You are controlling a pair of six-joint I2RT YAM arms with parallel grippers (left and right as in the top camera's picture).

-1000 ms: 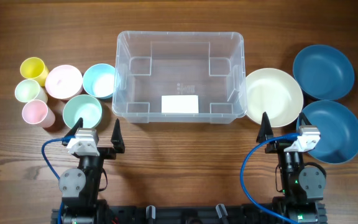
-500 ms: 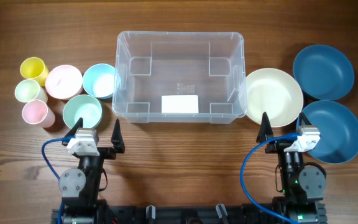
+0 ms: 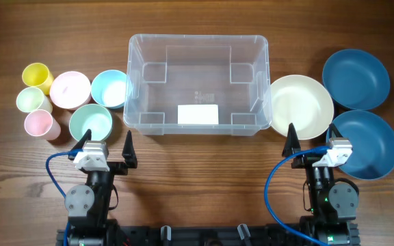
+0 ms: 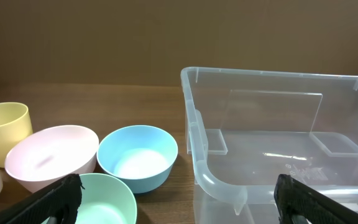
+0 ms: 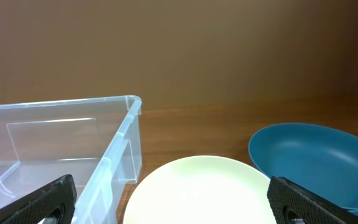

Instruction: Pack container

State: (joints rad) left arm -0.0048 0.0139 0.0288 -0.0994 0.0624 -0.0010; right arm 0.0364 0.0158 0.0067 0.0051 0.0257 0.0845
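Observation:
The container, a large clear plastic bin with a white label on its base, stands empty at the middle of the table. My left gripper hangs open in front of the bin's left corner, holding nothing. In the left wrist view that gripper frames the bin's near corner and a mint bowl. My right gripper is open too, just before a cream bowl. The right wrist view shows this gripper spanning the cream bowl, with the bin's wall to the left.
Left of the bin sit a pink bowl, a light blue bowl, the mint bowl and three small cups: yellow, pale green, pink. Two dark blue bowls lie far right.

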